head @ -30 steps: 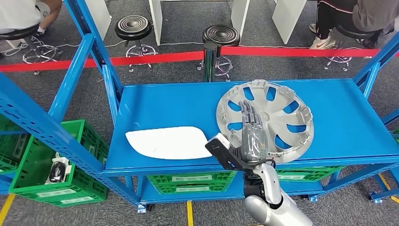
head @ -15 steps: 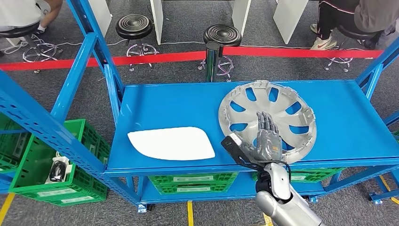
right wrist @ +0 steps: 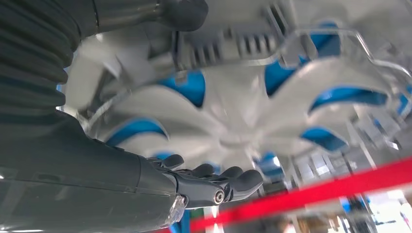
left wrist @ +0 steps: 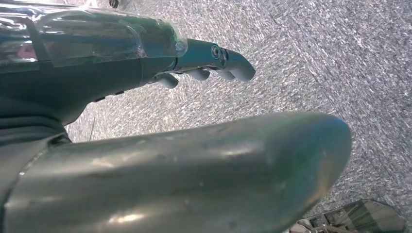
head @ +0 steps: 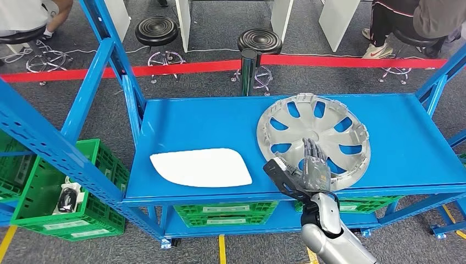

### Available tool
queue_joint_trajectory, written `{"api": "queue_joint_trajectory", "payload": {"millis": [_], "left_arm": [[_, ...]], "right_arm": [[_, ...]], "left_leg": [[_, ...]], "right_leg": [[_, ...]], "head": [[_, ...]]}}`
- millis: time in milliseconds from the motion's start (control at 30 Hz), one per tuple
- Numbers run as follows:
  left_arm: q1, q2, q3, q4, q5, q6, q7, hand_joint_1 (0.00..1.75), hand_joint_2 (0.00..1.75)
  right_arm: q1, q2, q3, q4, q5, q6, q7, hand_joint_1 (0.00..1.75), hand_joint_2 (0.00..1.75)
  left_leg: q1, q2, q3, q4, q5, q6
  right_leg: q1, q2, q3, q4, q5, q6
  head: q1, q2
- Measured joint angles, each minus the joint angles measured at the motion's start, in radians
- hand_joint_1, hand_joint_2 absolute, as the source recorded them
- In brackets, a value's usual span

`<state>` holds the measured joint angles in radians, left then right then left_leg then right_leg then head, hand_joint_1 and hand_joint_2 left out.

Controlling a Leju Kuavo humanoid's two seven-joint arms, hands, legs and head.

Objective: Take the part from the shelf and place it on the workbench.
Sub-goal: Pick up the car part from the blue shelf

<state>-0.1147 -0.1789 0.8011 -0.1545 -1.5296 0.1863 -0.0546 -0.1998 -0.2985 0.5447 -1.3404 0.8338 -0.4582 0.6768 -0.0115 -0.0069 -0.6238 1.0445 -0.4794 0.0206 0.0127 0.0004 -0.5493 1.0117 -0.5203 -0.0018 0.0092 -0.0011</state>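
Observation:
A silver hubcap (head: 324, 124) lies flat on the right half of the blue shelf (head: 209, 118). My right hand (head: 313, 168) hovers over the hubcap's near rim, fingers stretched out toward its centre and holding nothing. In the right wrist view the hubcap (right wrist: 243, 111) shows its spokes close up, with the dark fingers (right wrist: 214, 182) on one side and the thumb (right wrist: 184, 12) on the other. My left hand (left wrist: 194, 60) hangs over grey floor with its fingers loosely bent and nothing in them.
A white flat panel (head: 200, 166) lies on the shelf's left half. Blue uprights (head: 118, 60) frame the shelf. Green crates (head: 66, 203) sit low at the left and under the shelf. Beyond are a red barrier tape (head: 181, 67), stools (head: 155, 30) and seated people (head: 423, 22).
My right hand has drawn back from the hubcap's centre to its near rim. The hubcap and the white panel have stayed in place.

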Motion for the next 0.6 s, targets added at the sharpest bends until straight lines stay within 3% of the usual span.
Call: {"api": "queue_joint_trajectory", "payload": {"millis": [333,500,600], "left_arm": [[0.000,0.001,0.006,0.000,-0.003,0.000,-0.003,0.00,0.00],[0.000,0.004,0.008,0.000,-0.020,0.000,-0.022,0.00,0.00],[-0.001,0.005,0.008,0.000,-0.029,0.000,-0.025,0.00,0.00]], "right_arm": [[0.013,-0.018,0.000,-0.003,-0.109,0.015,-0.033,0.00,1.75],[-0.004,-0.056,-0.007,-0.030,-0.342,0.126,-0.075,0.00,1.75],[-0.017,-0.083,-0.010,-0.037,-0.387,0.182,-0.062,0.00,1.75]], "left_leg": [[0.000,0.001,0.000,0.000,-0.001,0.001],[0.001,0.002,0.008,-0.001,-0.003,0.000],[0.001,0.001,0.017,-0.001,-0.006,0.001]], "right_leg": [[0.000,0.000,0.000,0.000,0.000,0.000],[0.000,0.003,0.005,-0.002,-0.001,0.000],[0.000,0.004,0.014,-0.004,-0.004,0.003]], "head": [[-0.001,0.000],[-0.001,0.000],[-0.002,0.000]]}}
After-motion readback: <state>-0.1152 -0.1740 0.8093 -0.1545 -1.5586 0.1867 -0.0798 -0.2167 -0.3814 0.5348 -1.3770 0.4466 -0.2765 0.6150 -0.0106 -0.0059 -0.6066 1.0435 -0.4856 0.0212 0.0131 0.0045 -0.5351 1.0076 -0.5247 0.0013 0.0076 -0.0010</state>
